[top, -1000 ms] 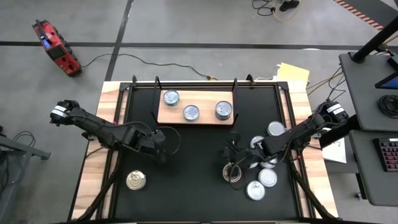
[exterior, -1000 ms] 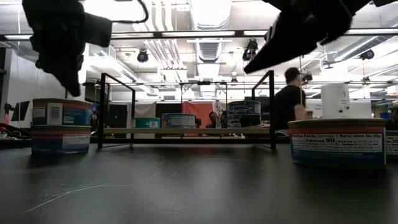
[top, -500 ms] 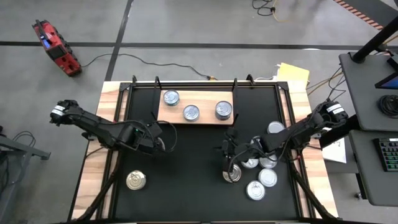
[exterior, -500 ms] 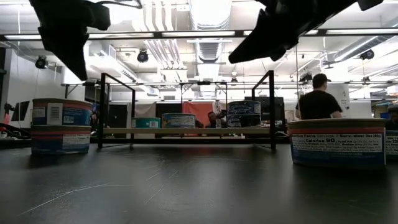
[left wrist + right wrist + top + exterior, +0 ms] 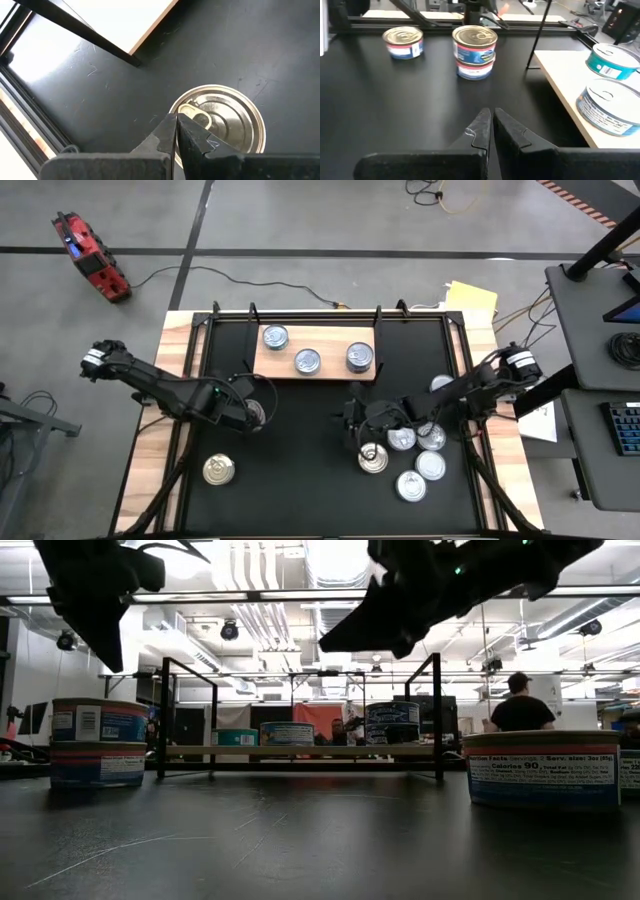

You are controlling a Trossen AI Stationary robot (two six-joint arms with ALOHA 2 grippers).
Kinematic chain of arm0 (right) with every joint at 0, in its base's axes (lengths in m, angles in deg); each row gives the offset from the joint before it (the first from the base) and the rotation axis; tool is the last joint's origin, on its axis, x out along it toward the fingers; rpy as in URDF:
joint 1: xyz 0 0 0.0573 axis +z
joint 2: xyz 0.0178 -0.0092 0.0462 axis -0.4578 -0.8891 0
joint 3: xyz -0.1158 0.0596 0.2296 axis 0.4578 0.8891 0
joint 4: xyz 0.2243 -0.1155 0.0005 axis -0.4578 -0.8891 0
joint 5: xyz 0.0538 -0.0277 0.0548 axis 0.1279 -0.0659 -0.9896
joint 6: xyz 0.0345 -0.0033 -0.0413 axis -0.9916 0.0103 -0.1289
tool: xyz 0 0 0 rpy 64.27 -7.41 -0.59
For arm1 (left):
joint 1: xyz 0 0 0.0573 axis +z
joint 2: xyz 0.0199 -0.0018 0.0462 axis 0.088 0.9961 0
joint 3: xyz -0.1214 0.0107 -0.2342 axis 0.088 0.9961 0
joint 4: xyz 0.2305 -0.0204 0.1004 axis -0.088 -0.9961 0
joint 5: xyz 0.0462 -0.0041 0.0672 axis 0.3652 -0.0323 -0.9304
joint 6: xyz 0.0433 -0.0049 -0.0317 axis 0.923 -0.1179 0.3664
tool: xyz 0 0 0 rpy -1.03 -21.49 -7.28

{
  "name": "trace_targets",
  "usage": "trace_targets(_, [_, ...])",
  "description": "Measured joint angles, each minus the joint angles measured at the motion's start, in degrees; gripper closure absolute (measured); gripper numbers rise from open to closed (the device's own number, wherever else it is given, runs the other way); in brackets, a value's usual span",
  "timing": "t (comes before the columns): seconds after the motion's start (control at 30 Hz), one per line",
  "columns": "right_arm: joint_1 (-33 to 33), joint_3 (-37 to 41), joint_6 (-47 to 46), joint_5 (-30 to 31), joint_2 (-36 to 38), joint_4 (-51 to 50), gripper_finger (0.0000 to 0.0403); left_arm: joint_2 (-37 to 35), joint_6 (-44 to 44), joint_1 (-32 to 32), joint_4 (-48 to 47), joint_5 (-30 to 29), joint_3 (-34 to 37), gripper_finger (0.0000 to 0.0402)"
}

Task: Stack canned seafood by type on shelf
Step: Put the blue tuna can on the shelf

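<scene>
On the black table stands a stack of two gold-topped cans. My left gripper hangs shut a little above its top can, fingers slanting down, touching nothing. My right gripper is shut and holds nothing, nearly level over the table's middle, pointing toward the left edge. The shelf, a light wooden board at the far middle, carries three spots of silver-topped cans. A single gold-topped can sits on the table at the near left.
A cluster of several silver-topped cans and one gold-topped can sits on the table at the near right, under my right arm. Black frame posts stand at the shelf's ends. A person stands far behind the table.
My right gripper has moved toward the table's left edge, away from the gold-topped can in the near-right cluster, and has levelled out. My left gripper has risen a little above the stack and tipped steeper. Both have stayed shut. No can has moved.
</scene>
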Motion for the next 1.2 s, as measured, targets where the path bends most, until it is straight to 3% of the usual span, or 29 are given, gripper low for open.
trace_targets(0.23, [-1.65,0.00,-0.01,-4.01,-0.65,0.80,0.0390,-0.04,-7.13,-2.69,-4.21,-0.76,0.96,0.0402])
trace_targets(0.5, [-1.65,-1.52,1.02,-5.30,-1.90,0.76,0.0390,0.02,-14.87,-4.18,-4.45,4.87,3.96,0.0402])
trace_targets(0.9, [-1.70,-9.78,2.48,-5.91,-9.90,-5.09,0.0390,0.35,-17.87,-4.84,-3.12,5.19,4.87,0.0402])
trace_targets(1.2, [-1.70,-10.34,0.68,-5.85,-11.41,-5.73,0.0390,0.36,-22.42,-6.39,-0.20,5.29,8.73,0.0402])
